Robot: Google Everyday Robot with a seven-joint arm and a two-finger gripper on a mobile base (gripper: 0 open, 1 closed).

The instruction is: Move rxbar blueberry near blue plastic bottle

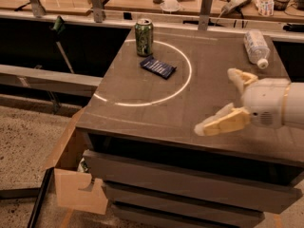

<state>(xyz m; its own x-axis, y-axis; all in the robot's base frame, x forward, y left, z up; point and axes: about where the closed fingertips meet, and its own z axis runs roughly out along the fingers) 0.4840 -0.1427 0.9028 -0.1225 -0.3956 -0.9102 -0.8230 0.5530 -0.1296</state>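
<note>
Cream two-finger gripper (230, 100) hovers over the right front of the grey table (142, 120), fingers spread wide and empty, well apart from the small flat navy-wrapped rxbar blueberry (158, 68). That bar lies inside the white circle, just beside the green soda can (144, 31). It looks light, thin and probably slick, so it is best pinched across its narrow width. The clear crinkly blue plastic bottle (256, 47) lies on its side at the far right.

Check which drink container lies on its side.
The blue plastic bottle, far right on the table, lies on its side; the green can stands upright. The open tool hovers over the table's right half, empty.
</note>
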